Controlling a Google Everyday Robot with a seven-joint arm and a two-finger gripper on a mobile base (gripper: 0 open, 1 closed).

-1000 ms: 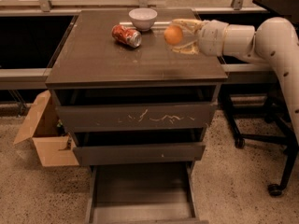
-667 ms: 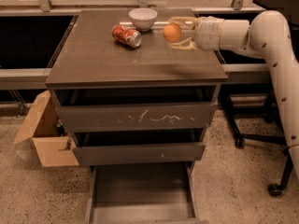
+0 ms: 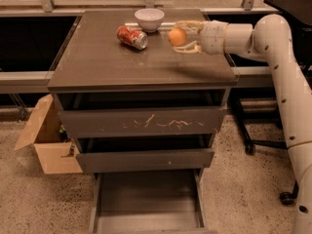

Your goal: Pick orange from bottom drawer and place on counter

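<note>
1. The pincer [image 3: 181,36] is gripping the orange [image 3: 177,36] across its middle, hanging above the rear right of the table [image 3: 122,67].
2. The orange is looking light, firm and smooth, so probably rolling once released.

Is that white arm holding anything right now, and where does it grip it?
Yes. The gripper holds the orange across its middle, one finger above and one below, over the back right part of the counter.
</note>
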